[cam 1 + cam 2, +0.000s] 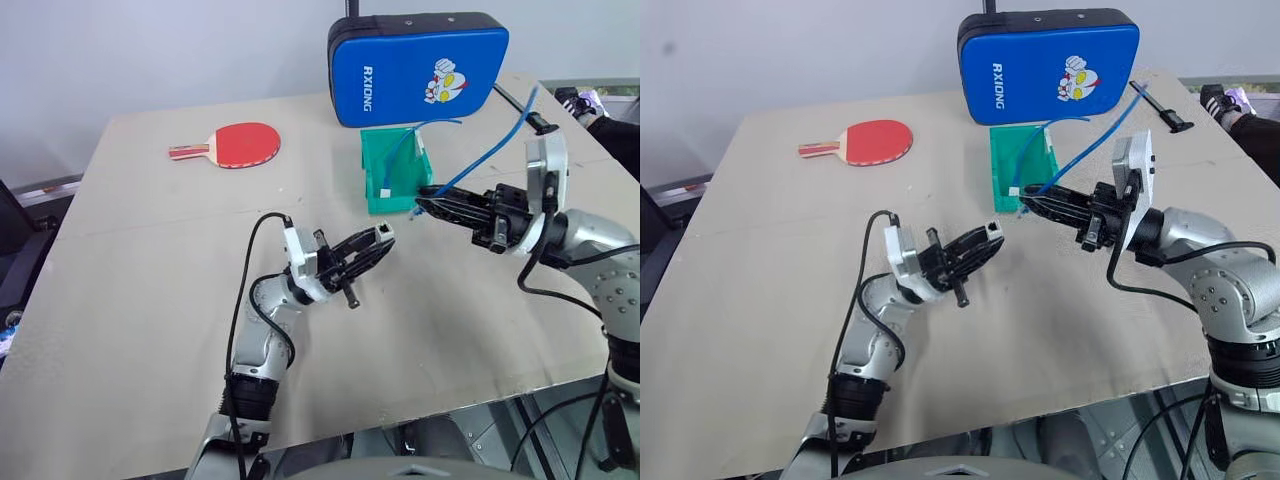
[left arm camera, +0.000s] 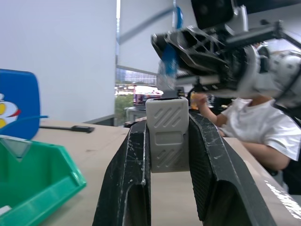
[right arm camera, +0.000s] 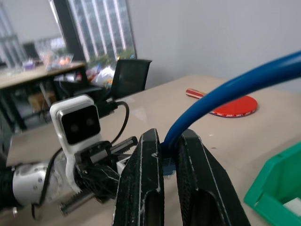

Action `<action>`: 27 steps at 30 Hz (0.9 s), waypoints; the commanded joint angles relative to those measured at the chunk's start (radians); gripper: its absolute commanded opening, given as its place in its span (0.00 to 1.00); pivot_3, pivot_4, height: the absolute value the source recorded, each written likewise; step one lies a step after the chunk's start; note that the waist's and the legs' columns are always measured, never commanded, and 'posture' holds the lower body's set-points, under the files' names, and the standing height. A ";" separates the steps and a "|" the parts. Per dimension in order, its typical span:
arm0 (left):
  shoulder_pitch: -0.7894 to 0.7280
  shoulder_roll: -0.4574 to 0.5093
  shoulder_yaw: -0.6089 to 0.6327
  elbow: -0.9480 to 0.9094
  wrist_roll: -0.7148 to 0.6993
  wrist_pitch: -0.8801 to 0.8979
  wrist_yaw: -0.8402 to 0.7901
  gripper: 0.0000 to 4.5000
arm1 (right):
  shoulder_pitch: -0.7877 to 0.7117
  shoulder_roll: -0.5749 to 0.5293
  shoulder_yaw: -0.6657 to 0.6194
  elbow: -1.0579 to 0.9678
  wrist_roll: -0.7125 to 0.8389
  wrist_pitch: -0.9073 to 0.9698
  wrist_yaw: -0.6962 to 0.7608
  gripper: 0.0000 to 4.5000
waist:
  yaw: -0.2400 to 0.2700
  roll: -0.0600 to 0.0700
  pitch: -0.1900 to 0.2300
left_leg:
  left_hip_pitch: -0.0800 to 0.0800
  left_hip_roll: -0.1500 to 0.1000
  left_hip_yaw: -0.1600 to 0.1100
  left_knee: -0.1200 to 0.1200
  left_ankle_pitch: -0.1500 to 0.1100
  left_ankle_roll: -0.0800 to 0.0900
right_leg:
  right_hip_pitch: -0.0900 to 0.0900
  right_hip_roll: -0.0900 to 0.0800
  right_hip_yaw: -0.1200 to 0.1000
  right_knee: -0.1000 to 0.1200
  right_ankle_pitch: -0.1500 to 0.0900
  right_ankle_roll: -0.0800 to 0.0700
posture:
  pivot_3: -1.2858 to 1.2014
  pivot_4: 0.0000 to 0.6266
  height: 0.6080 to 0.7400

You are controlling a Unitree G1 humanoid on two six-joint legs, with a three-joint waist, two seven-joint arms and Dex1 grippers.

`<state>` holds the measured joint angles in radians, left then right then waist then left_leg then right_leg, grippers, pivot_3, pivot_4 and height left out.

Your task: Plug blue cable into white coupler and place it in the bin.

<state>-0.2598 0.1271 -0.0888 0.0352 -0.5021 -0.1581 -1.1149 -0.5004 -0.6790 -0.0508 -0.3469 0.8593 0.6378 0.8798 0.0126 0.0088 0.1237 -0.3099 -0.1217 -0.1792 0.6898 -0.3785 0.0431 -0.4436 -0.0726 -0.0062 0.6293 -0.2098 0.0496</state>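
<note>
The white coupler (image 2: 167, 133) sits pinched between the left gripper (image 1: 383, 238)'s two black fingers, raised above the table (image 1: 150, 280). Just beside it, the right gripper (image 1: 420, 208) is clamped on the blue cable (image 1: 480, 165) near its plug end (tip aimed at the coupler, not yet joined). The cable arcs up behind it. The green bin (image 1: 385, 170) stands just beyond both, before a blue padded case (image 1: 415, 68).
</note>
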 commanded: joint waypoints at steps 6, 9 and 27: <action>-0.027 0.040 0.001 -0.006 -0.029 -0.001 -0.069 0.11 | -0.109 -0.013 0.031 0.033 -0.059 -0.035 0.134 0.00 | 0.001 0.000 0.000 | 0.000 0.000 0.000 0.000 0.000 0.000 | 0.000 0.000 0.000 0.000 0.000 0.000 | 0.52 0.24 1.00; -0.031 0.053 -0.003 0.000 -0.022 0.003 -0.081 0.11 | -0.119 -0.006 0.050 0.019 -0.070 -0.032 0.162 0.00 | 0.001 0.000 0.000 | -0.001 0.000 -0.001 0.000 0.000 0.000 | 0.000 0.000 0.000 -0.001 0.000 0.000 | 0.52 0.24 1.00; -0.028 0.079 -0.011 -0.011 -0.016 0.041 -0.086 0.11 | -0.122 0.021 0.151 -0.033 -0.171 -0.038 0.195 0.00 | 0.000 0.000 0.000 | -0.001 0.000 0.000 0.001 0.000 0.000 | -0.001 0.000 0.000 0.000 0.001 0.000 | 0.52 0.24 1.00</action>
<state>-0.2781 0.2045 -0.0914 0.0498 -0.5120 -0.1147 -1.1965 -0.6070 -0.6471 0.1001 -0.3536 0.7071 0.6207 1.0584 0.0125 0.0085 0.1237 -0.3112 -0.1218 -0.1796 0.6905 -0.3785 0.0431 -0.4449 -0.0726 -0.0067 0.6289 -0.2093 0.0499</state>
